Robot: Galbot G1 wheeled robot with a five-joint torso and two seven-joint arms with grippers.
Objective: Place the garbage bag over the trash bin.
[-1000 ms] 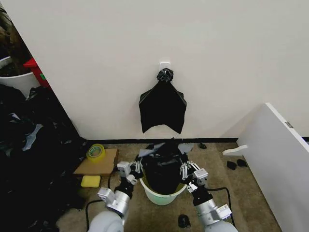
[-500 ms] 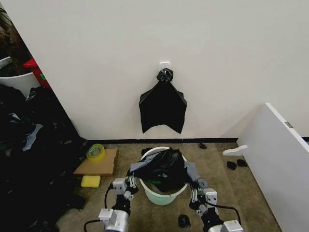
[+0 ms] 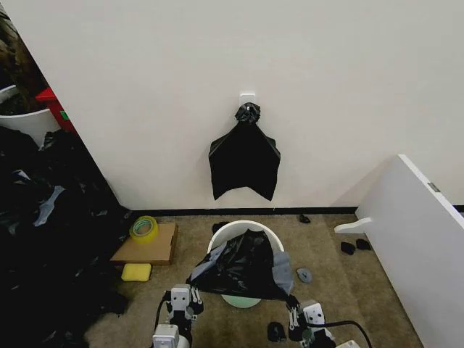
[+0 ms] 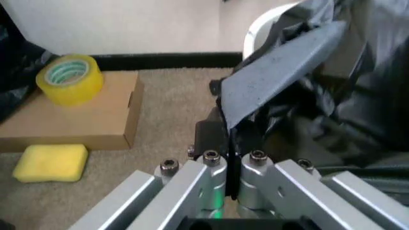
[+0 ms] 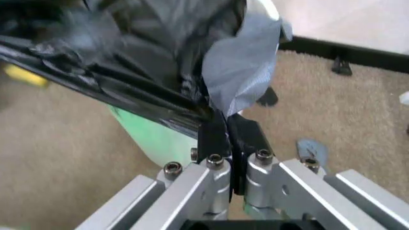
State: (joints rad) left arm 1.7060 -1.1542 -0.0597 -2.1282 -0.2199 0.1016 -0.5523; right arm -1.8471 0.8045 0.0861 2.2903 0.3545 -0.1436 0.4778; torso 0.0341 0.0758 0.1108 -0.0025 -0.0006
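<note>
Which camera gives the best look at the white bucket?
The head view: the trash bin shows its far rim and base, with the garbage bag draped across the near side. The left wrist view catches a rim arc; the right wrist view, some wall.

A plain off-white wall (image 3: 326, 87) fills the far side of the room, with a black baseboard (image 3: 239, 211) along its foot. The floor is brownish carpet (image 3: 326, 250). On the right stands a slanted white panel (image 3: 417, 239). A heap of black plastic (image 3: 51, 246) fills the left side. Near it lie a flat cardboard box (image 3: 145, 246), a roll of yellow tape (image 3: 143, 228) and a yellow sponge (image 3: 135, 272).
</note>
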